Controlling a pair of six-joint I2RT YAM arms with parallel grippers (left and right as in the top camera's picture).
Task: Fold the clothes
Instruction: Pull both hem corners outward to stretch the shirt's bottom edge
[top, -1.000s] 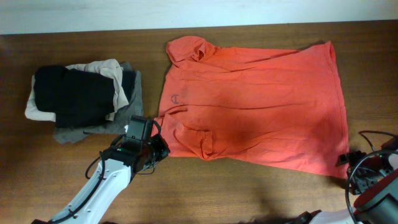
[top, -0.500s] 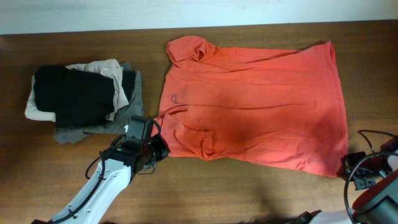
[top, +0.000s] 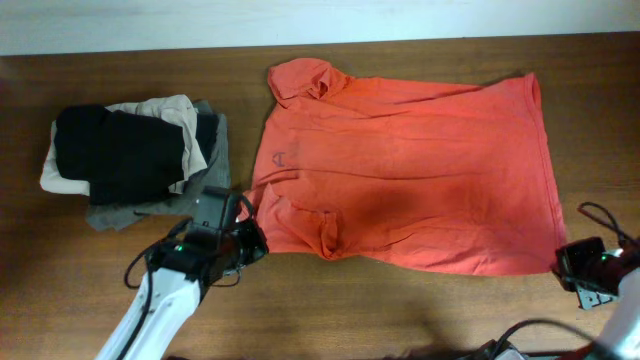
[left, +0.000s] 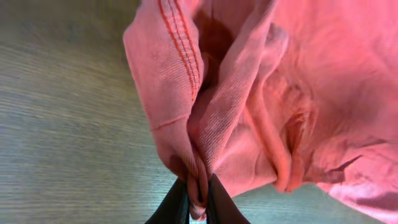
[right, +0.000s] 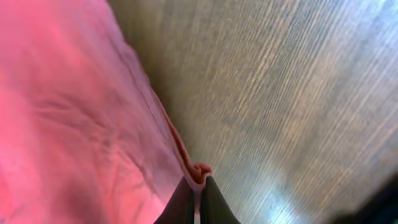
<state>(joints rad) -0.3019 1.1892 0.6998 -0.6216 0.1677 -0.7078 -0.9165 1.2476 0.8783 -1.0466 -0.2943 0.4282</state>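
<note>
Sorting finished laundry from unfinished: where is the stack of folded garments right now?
In the overhead view, the stack of folded garments lies on the left of the table, beside the red-orange T-shirt and just up-frame from the left tool.

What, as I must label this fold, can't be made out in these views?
- Left gripper: the left wrist view's bottom edge cuts off all but its fingertips, pinching the T-shirt.
- Right gripper: likewise in the right wrist view; overhead, its fingertips are too small and dark.
- T-shirt underside: overhead, covered by the shirt itself.
- Grey garment: overhead, mostly buried under the black garment and beige garment.
</note>
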